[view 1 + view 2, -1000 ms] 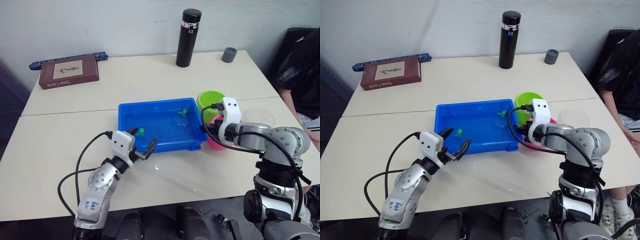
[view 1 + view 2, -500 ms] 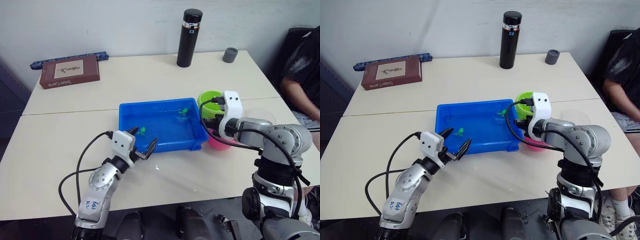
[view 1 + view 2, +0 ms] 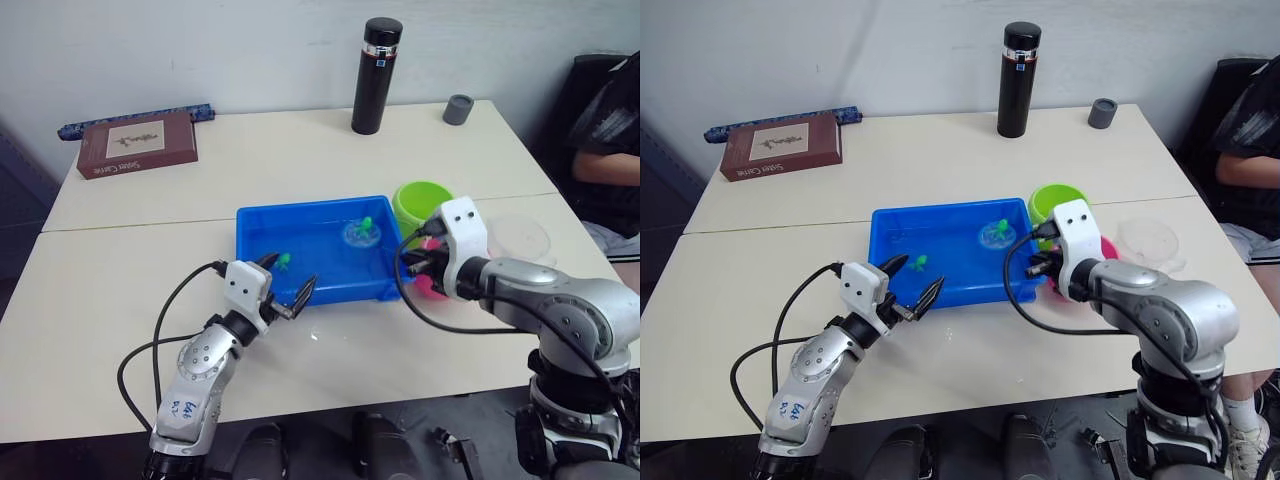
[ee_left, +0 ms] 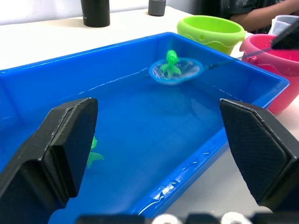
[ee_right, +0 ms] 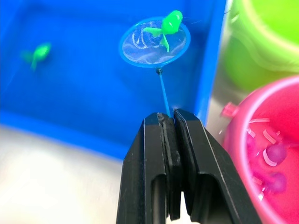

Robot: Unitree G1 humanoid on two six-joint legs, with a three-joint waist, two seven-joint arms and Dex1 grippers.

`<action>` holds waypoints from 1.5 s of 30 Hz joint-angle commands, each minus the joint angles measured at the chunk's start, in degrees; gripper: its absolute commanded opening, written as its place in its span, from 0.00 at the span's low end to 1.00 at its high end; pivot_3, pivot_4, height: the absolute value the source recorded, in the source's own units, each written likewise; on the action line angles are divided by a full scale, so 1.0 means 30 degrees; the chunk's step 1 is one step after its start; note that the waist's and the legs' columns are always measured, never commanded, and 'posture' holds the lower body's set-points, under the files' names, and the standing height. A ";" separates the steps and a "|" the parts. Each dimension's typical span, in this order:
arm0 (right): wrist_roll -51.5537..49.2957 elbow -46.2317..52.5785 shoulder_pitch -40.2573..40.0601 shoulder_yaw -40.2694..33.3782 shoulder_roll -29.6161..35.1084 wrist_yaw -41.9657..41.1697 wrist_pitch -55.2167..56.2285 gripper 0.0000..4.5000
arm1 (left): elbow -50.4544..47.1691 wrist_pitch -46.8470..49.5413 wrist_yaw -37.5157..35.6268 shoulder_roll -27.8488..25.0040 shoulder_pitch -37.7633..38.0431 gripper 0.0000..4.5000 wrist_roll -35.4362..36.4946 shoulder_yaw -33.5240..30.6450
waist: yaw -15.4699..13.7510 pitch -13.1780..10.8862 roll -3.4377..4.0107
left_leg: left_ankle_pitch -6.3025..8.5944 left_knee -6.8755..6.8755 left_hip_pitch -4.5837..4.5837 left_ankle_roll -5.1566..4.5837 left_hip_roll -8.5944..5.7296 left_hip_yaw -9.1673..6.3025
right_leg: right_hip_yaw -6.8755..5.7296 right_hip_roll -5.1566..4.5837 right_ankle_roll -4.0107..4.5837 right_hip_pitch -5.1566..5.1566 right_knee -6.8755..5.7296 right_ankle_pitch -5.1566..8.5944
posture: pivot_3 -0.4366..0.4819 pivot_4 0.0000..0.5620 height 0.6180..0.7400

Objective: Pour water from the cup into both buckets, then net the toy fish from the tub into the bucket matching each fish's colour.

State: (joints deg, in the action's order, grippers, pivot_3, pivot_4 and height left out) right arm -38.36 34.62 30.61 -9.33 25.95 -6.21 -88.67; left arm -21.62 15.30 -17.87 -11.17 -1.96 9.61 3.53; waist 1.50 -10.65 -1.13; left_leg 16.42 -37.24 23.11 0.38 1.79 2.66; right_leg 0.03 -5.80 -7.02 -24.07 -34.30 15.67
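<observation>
The blue tub (image 3: pixel 262 225) holds water. My right gripper (image 3: pixel 413 263) is shut on the thin handle of the net (image 3: pixel 360 234), at the tub's right end. The hoop is held just above the water with a green toy fish (image 5: pixel 166 25) on it. Another green fish (image 3: pixel 283 261) floats near the tub's front left. My left gripper (image 3: pixel 288 278) stands open at the tub's front left rim, holding nothing. The green bucket (image 3: pixel 422 204) stands right of the tub. The pink bucket (image 5: pixel 252 140), with pink fish (image 5: pixel 273 152) inside, sits in front of it. The clear cup (image 3: pixel 522 238) is further right.
A black flask (image 3: pixel 376 75) and a small grey cup (image 3: pixel 458 109) stand at the table's far edge. A brown book (image 3: pixel 138 143) and a blue bar (image 3: pixel 135 118) lie at the far left. A person (image 3: pixel 612 130) sits at the right.
My right gripper has drawn back toward the table's near side, and the net hoop now shows lifted out of the water under the green fish. The left arm has stayed still.
</observation>
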 commanded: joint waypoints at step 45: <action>0.9924 -0.0673 -0.7225 -0.0350 0.7240 -0.4385 1.6967 0.00 | -0.0784 0.0479 -0.0987 -0.0815 -0.1235 0.99 0.0581 -0.0042 | -0.0490 0.0000 -0.0001 | -0.0012 -0.0047 -0.0003 0.0022 -0.0012 0.0128 | 0.0010 0.0051 -0.0005 0.0026 0.0000 -0.0003 | 0.48 0.27 1.00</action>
State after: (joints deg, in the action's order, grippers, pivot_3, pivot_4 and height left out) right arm -11.41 32.57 9.18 -10.22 46.57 -19.12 -41.18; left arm -22.24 17.04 -20.93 -13.84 -5.01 11.02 3.23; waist 0.03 -10.65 -1.14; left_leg 16.38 -37.38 23.10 0.44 1.75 3.04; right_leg 0.06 -5.64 -7.03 -23.99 -34.30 15.66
